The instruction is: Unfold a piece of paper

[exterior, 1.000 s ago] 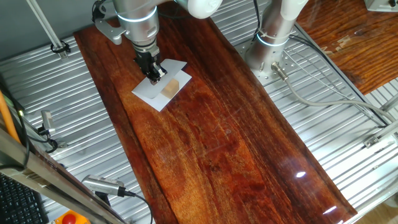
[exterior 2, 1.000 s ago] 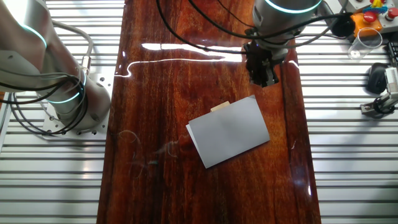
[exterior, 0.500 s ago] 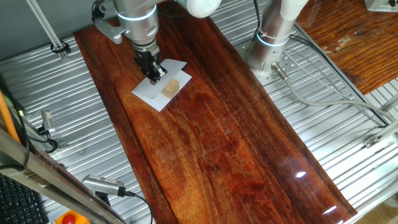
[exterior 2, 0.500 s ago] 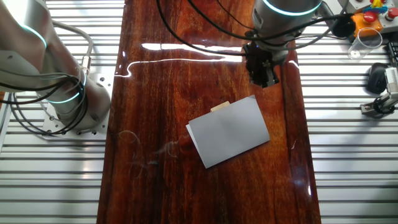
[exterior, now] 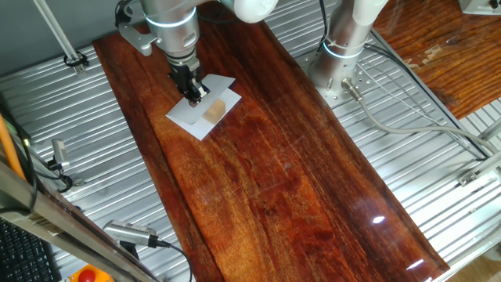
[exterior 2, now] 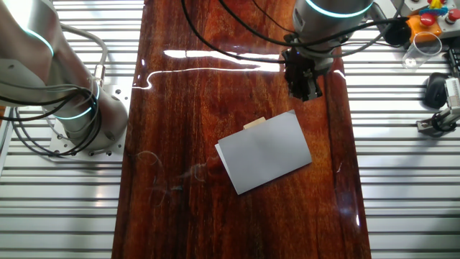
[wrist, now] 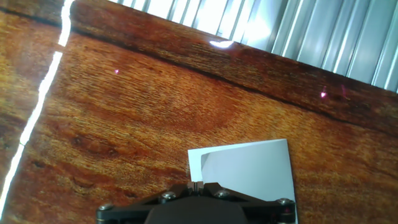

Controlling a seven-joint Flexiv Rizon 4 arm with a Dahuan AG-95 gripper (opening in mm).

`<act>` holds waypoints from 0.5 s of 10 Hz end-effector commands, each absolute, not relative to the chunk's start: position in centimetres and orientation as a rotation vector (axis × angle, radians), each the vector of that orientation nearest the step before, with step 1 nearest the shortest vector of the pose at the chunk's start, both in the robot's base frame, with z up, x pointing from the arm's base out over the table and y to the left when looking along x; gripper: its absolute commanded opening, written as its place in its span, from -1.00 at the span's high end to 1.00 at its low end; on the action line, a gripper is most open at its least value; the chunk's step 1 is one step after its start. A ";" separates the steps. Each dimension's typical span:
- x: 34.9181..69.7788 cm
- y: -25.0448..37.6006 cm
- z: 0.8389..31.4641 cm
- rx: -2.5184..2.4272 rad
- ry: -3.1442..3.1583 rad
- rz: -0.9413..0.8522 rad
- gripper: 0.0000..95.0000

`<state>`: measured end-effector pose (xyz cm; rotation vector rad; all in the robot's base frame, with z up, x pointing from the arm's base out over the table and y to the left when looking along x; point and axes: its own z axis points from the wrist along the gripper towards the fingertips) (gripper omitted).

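One piece of paper [exterior: 200, 110] lies folded on the dark wooden surface [exterior: 274, 172], near its far end in one fixed view. That view shows one small tan block [exterior: 212, 112] sitting on the sheet; the other fixed view shows only a sliver of the block [exterior 2: 254, 123] peeking past the paper's [exterior 2: 264, 151] far edge. The hand view shows the paper's [wrist: 249, 171] corner slightly lifted, with no block visible. One gripper [exterior: 192, 92] hangs over the paper's edge; its jaws are together. A second arm's base [exterior: 338, 63] stands beside the surface.
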<state>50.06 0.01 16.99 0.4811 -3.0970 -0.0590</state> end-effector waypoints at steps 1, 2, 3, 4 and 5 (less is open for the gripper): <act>50.0 0.0 16.9 0.483 -3.101 -0.066 1.00; 50.0 -0.1 16.7 0.489 -3.100 -0.072 1.00; 50.0 -0.2 16.3 0.494 -3.101 -0.073 1.00; 50.1 -0.4 15.9 0.496 -3.100 -0.072 1.00; 50.2 -0.7 14.8 0.496 -3.100 -0.071 1.00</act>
